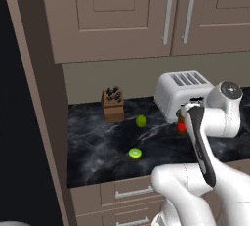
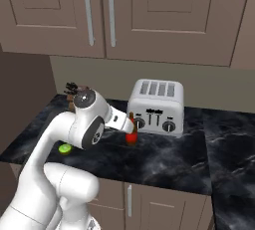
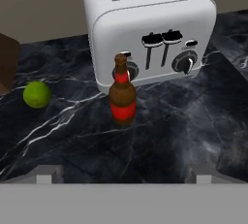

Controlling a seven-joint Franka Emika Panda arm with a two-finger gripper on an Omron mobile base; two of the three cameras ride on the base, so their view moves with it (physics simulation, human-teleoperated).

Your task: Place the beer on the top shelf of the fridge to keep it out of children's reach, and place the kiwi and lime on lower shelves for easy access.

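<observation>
**Counter stock: beer, lime and kiwi on black marble, arm above**

1. Upper cupboards [image 1: 122, 14] — taupe panelled doors with grey bar handles, running across the 12 o'clock band of both base views.
2. Counter [image 3: 169, 131] — black marble with white veining; taupe drawer fronts [image 1: 132, 193] below its front edge.
3. Robot arm [image 1: 215, 122] — white with dark joints, rising at 5 o'clock in the left base view and reaching over the counter toward the toaster.
4. Toaster [image 3: 150, 24] — white, four slots, dark levers and knobs on its front face; stands at 12 o'clock in the hand view, against the back wall.
5. Knife block [image 1: 113, 105] — brown wood with dark handles, at 9 o'clock of the toaster in the left base view, near the back wall.
6. Gripper [image 2: 128, 123] — poised just above and in front of the bottle; its tips rise at the bottom corners of the hand view, set wide apart, with nothing between them.
7. Beer [image 3: 122, 92] — dark brown bottle, red label and red neck, upright on the counter just in front of the toaster, centre of the hand view. Not gripped.
8. Lime [image 3: 37, 94] — round yellow-green ball on the counter at 9 o'clock of the beer, well apart from it.
9. Kiwi [image 1: 135, 153] — green cut face with brown rim, lying at 6 o'clock of the lime, nearer the counter's front edge.
</observation>
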